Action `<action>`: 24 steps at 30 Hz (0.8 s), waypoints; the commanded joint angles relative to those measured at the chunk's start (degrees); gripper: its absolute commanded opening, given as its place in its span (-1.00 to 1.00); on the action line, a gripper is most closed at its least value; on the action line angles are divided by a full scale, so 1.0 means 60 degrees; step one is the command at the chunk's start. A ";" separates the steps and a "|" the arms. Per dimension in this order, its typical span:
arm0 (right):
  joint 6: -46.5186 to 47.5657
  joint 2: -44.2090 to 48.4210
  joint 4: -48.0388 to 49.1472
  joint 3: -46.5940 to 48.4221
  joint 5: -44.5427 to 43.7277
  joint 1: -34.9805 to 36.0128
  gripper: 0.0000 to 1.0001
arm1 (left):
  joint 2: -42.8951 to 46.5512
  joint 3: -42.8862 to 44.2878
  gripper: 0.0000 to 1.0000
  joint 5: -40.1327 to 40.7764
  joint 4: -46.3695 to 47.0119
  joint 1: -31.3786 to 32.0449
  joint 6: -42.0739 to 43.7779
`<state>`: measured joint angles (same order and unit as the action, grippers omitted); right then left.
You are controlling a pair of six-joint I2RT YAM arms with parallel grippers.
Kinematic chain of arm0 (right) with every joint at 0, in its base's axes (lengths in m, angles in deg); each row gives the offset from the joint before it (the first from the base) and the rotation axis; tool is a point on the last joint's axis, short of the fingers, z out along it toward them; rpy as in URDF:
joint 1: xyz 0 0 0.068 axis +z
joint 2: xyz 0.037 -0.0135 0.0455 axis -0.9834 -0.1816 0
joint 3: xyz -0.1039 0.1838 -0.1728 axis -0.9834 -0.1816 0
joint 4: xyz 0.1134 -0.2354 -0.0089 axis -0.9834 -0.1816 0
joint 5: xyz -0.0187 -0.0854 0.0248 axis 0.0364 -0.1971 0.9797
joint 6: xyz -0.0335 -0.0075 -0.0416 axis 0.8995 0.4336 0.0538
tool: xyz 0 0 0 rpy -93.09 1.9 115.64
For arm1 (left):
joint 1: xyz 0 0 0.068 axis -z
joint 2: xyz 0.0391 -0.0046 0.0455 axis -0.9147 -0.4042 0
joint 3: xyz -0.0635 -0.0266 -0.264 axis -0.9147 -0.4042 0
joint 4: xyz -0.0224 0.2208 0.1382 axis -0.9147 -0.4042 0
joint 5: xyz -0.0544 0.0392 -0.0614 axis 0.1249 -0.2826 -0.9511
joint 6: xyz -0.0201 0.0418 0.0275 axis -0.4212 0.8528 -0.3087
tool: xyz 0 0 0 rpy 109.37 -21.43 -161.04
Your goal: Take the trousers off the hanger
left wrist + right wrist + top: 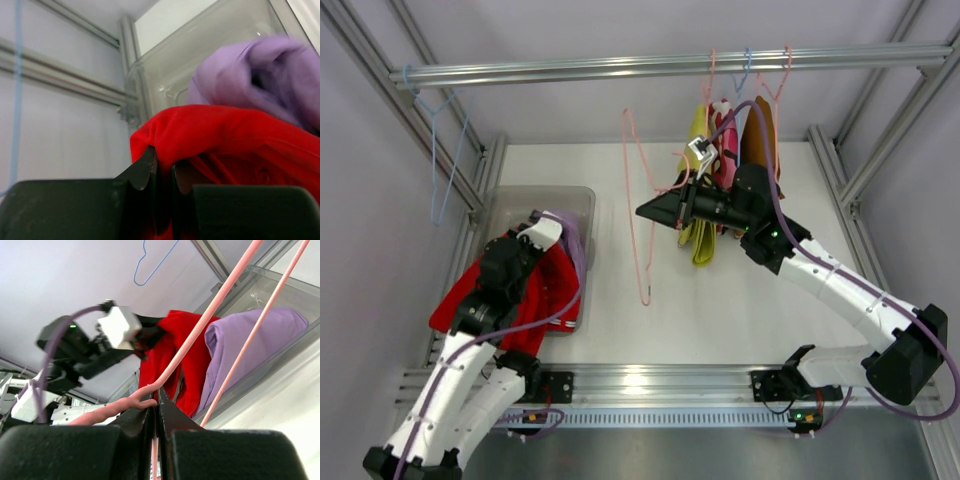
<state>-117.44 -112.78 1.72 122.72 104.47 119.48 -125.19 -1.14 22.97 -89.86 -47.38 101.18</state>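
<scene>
The red trousers (552, 292) drape over the front of a clear bin (535, 195). The lilac trousers (576, 240) lie in it behind them. My left gripper (532, 248) is over the bin and shut on a fold of the red trousers (225, 135), with the lilac trousers (250, 75) just beyond. My right gripper (645, 210) is shut on the wire of a bare pink hanger (632, 170) held off the rail, seen close in the right wrist view (210, 315). The yellow-green trousers (702, 235) hang from a hanger behind my right wrist.
A metal rail (620, 68) crosses the back with several hangers and red and brown garments (760, 140) at the right. A bare blue hanger (440, 150) hangs at its left end. Frame posts stand at both sides.
</scene>
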 commanded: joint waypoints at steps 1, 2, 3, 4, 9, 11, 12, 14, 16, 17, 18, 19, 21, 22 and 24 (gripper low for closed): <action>0.0186 0.0279 0.0095 0.0445 0.0003 -0.0139 -1.00 | -0.0777 -0.0568 -1.00 -0.0087 0.3251 -0.0069 -0.0331; 0.0200 0.0279 0.0095 0.0445 0.0017 -0.0153 -1.00 | -0.1360 -0.0612 -1.00 0.0030 0.3500 -0.0113 -0.0346; 0.0186 0.0308 0.0080 0.0459 0.0017 -0.0153 -1.00 | -0.1613 -0.0627 -1.00 0.0046 0.3996 -0.0186 -0.0375; 0.0171 0.0323 0.0080 0.0459 0.0017 -0.0182 -1.00 | -0.1847 -0.0671 -1.00 -0.0056 0.4233 -0.0317 -0.0419; 0.0127 0.0367 0.0139 0.0445 0.0032 -0.0241 -1.00 | -0.2742 -0.0847 -1.00 -0.2118 0.5508 -0.2030 -0.0989; 0.0112 0.0367 0.0183 0.0430 0.0032 -0.0256 -1.00 | -0.3151 -0.0701 -1.00 -0.2458 0.5569 -0.2368 -0.1020; 0.0098 0.0367 0.0197 0.0415 0.0032 -0.0241 -1.00 | -0.3269 -0.0628 -1.00 -0.2488 0.5496 -0.2384 -0.1006; 0.0025 0.0367 0.0256 0.0430 0.0032 -0.0256 -1.00 | -0.3373 -0.0351 -0.79 -0.2751 0.4783 -0.2442 -0.1020; -0.0004 0.0396 0.0314 0.0474 0.0003 -0.0241 -1.00 | -0.3184 -0.0233 0.16 -0.3159 0.4384 -0.2515 -0.1326; -0.0019 0.0396 0.0329 0.0488 -0.0012 -0.0241 -1.00 | -0.2777 -0.0072 0.39 -0.3380 0.3961 -0.2632 -0.1444; -0.0034 0.0396 0.0344 0.0532 -0.0041 -0.0241 -1.00 | -0.2555 0.0060 0.61 -0.3890 0.3667 -0.2691 -0.1735; -0.0106 0.0396 0.0358 0.0562 -0.0041 -0.0241 -1.00 | -0.2335 0.0264 0.72 -0.4605 0.3374 -0.2706 -0.1926; -0.0165 0.0382 0.0373 0.0635 -0.0056 -0.0241 -1.00 | -0.1807 0.1211 0.79 -0.5268 0.2295 -0.2706 -0.2612; -0.0238 0.0382 0.0373 0.0679 -0.0056 -0.0241 -1.00 | -0.1690 0.1624 0.79 -0.5605 0.1896 -0.2706 -0.2863; -0.0326 0.0323 0.0272 0.0752 -0.0100 -0.0227 -1.00 | -0.1513 0.2923 0.79 -0.6237 0.0742 -0.2706 -0.3608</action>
<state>-118.54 -112.49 1.77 123.35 104.42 118.63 -137.39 5.61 -4.59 -78.13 -63.44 87.56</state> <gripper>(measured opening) 0.009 0.890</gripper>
